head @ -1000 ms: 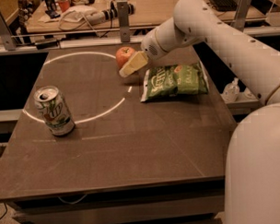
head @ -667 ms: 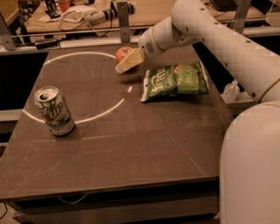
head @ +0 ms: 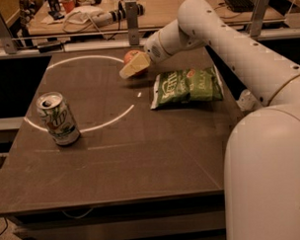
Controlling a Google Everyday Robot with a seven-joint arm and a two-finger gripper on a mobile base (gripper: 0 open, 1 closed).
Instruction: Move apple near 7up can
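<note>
Apple (head: pixel 132 55), round and red-orange, sits at the open gripper (head: pixel 131 66) at the far side of a dark table (head: pixel 141 162). The gripper is only starting to close around the apple. One pale, wedge-shaped finger (head: pixel 134 66) lies across the fruit's near side and hides its lower half. The other finger is out of sight behind it. A dark shadow lies on the table just under the gripper. The apple rests on the surface.

The white arm (head: pixel 221 35) reaches the gripper from the right of the view, sloping down from the robot's large white body (head: pixel 270 177) in the near right corner.

The 7up can (head: pixel 57 119) stands upright, well apart from the gripper. It is off to the gripper's left in the view and much nearer the camera. It is silver-white with green markings, and its pull-tab top is visible.

A green chip bag (head: pixel 187 86) lies flat just beside the gripper, to its right and slightly nearer the camera, without touching it.

A thin white ring (head: pixel 78 58) is marked on the tabletop. The gripper is near its far right edge, and the can stands by its near left edge.

Beyond the gripper, past the table's far edge, is a wooden bench (head: pixel 166 10) with cables and small clutter.
</note>
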